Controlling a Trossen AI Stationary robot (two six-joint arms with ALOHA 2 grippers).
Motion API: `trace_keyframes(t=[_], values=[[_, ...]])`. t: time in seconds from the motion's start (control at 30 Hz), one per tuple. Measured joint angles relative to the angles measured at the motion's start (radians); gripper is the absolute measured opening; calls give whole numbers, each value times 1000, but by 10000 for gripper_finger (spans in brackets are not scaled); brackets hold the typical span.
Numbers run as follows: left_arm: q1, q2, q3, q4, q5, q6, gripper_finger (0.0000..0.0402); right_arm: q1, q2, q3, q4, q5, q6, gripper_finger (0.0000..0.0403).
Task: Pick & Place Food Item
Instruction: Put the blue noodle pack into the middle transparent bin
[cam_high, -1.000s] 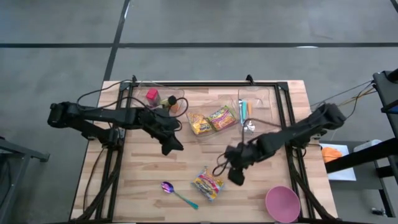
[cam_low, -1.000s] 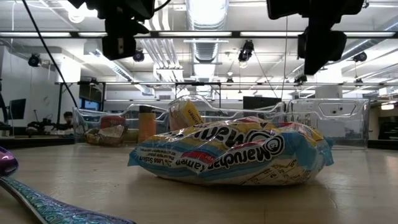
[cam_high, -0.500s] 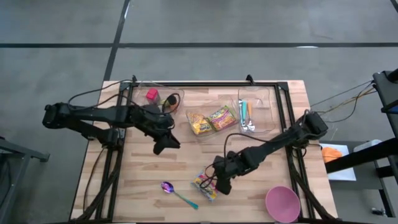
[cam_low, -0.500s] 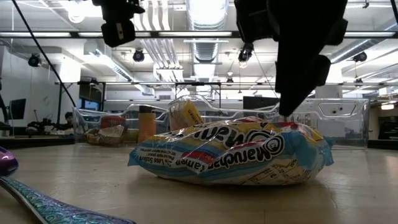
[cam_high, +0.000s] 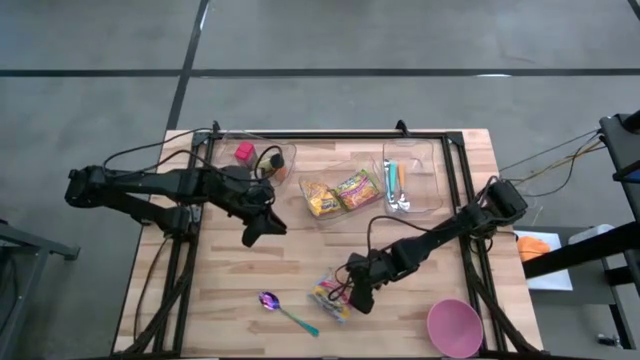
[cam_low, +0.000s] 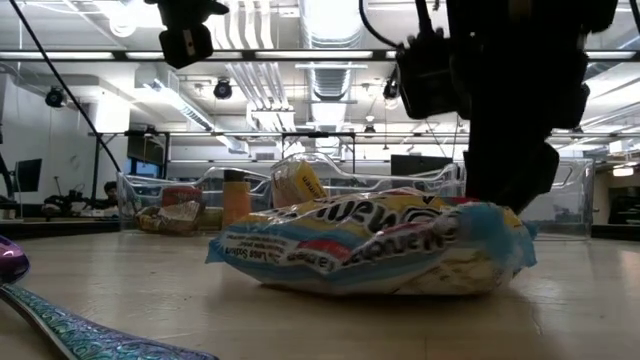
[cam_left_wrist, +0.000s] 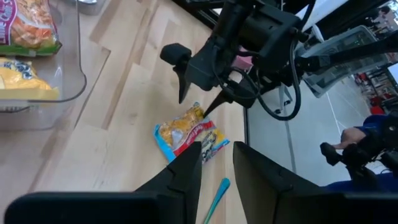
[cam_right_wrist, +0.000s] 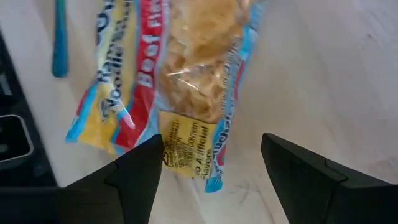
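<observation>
A ramen packet in a yellow, red and blue wrapper lies flat on the wooden table near its front edge. It also shows in the low view and in the right wrist view. My right gripper is open, low over the packet's end toward the table's right edge, a finger on either side of it. My left gripper hangs above the table's middle left, fingers a little apart and empty. My right gripper comes from above, slanting down from the table's right side. Its open fingers stand astride the packet's right end. One finger meets the wrapper's top at that end. The packet lies flat on the table.
A clear bin of snack packets and a clear bin of utensils stand at the back. A third bin is at the back left. A pink bowl sits at the front right, and a purple spoon lies left of the packet.
My right gripper has come down and toward the near left onto the packet's right end, staying open. The wrapper has shifted and flattened a little under it. My left gripper has drawn back toward the table's left edge and risen slightly.
</observation>
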Motion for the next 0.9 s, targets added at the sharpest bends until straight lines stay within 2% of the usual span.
trace_keyframes(t=[0.3,0.4,0.5,0.8,0.9], values=[[-1,0,0,-5,0,1,101,0,0,-54,128,0,-7,266],[-1,0,0,-5,0,3,101,0,0,-64,134,-4,-5,247],[0,0,0,-5,0,11,101,0,-1,-66,137,-4,-8,204],[-1,0,0,-5,0,11,101,0,-1,-67,162,-1,-50,34],[0,0,0,-5,0,12,101,0,-1,-67,162,0,-53,15]])
